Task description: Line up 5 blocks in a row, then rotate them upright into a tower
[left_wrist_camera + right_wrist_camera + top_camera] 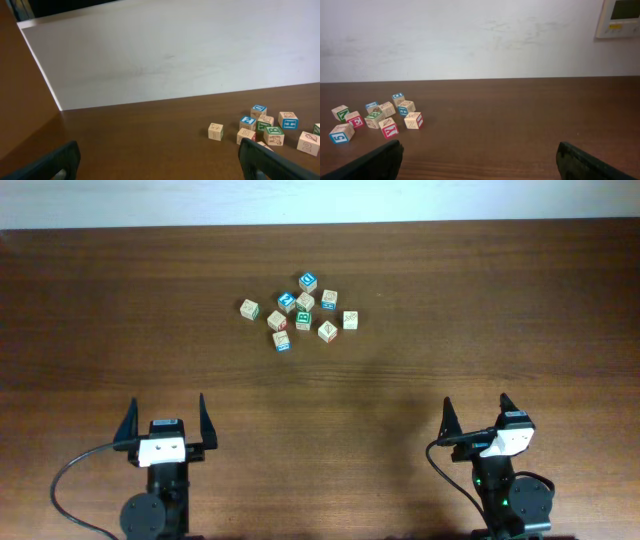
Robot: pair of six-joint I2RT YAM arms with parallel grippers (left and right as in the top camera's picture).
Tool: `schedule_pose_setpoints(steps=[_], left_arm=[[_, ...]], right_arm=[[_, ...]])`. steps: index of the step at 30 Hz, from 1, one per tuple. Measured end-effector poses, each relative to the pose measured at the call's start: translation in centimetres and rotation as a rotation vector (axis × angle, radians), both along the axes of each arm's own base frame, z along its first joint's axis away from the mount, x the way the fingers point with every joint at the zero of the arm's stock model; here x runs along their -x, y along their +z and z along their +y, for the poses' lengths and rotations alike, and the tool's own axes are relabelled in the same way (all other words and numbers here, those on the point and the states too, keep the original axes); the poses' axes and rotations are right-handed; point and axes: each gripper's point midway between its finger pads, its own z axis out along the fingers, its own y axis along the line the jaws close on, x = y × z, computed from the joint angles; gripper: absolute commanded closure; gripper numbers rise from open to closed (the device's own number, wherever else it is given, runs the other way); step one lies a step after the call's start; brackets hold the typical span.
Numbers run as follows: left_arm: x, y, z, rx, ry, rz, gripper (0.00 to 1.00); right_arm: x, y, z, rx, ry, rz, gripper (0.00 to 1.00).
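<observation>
Blocks (300,312) sat clustered at the far middle of the worktop (480,290), well apart from both arms. Our left jaws and right jaws stood spread, holding nothing. We judged it best to start with the outlying block (249,309), gripping opposite flat faces before twisting.

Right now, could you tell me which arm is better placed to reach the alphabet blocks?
Probably the left: the left gripper stands open and nearer the alphabet blocks than the right gripper.
</observation>
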Motion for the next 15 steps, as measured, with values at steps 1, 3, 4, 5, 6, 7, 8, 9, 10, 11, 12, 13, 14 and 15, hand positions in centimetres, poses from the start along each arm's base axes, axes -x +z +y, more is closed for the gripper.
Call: schedule_pose_setpoints(steps=[1, 3, 4, 5, 6, 7, 8, 9, 10, 11, 12, 13, 14, 15], left_arm=[[-0.1, 0.0, 0.0, 0.000, 0.000, 0.011, 0.01], [-0.5, 0.0, 0.0, 0.000, 0.000, 0.043, 0.01], [-0.8, 0.1, 0.0, 0.000, 0.000, 0.061, 0.01], [-1.1, 0.4, 0.0, 0.000, 0.000, 0.079, 0.01], [-1.5, 0.9, 0.0, 0.001, 0.000, 0.092, 0.01], [-1.8, 1.4, 0.0, 0.001, 0.000, 0.103, 0.01], [-2.3, 1.9, 0.0, 0.000, -0.001, 0.115, 0.01], [-2.7, 2.3, 0.0, 0.001, -0.005, 0.127, 0.01], [-3.2, 3.0, -0.1, 0.000, -0.009, 0.143, 0.01], [-3.5, 3.4, -0.2, -0.001, -0.012, 0.148, 0.01], [-3.8, 3.3, -0.3, 0.000, -0.017, 0.186, 0.01], [-4.4, 3.6, -0.4, 0.001, -0.025, 0.208, 0.01], [-4.9, 3.8, -0.5, 0.001, -0.030, 0.221, 0.01], [-5.4, 3.9, -0.5, 0.002, -0.032, 0.236, 0.01]], right_arm=[[0.0, 0.1, 0.0, 0.001, 0.000, -0.003, 0.02], [0.0, 0.1, 0.0, 0.000, 0.000, -0.005, 0.02], [0.0, 0.1, 0.0, 0.000, 0.000, -0.005, 0.02], [0.0, 0.2, 0.0, 0.000, 0.000, -0.006, 0.02], [0.0, 0.2, 0.0, 0.000, 0.000, -0.006, 0.02], [0.0, 0.2, 0.0, -0.004, 0.000, -0.007, 0.02], [0.0, 0.2, 0.0, -0.008, 0.000, -0.007, 0.02], [0.0, 0.3, 0.0, -0.013, 0.000, -0.008, 0.02], [0.0, 0.5, 0.0, -0.020, 0.001, -0.011, 0.02], [0.1, 0.6, 0.1, -0.025, 0.003, -0.013, 0.02], [0.1, 0.8, 0.1, -0.031, 0.004, -0.017, 0.02], [0.1, 1.2, 0.1, -0.034, 0.006, -0.024, 0.02], [0.2, 1.5, 0.1, -0.036, 0.007, -0.030, 0.02], [0.2, 2.0, 0.1, -0.038, 0.007, -0.040, 0.02]])
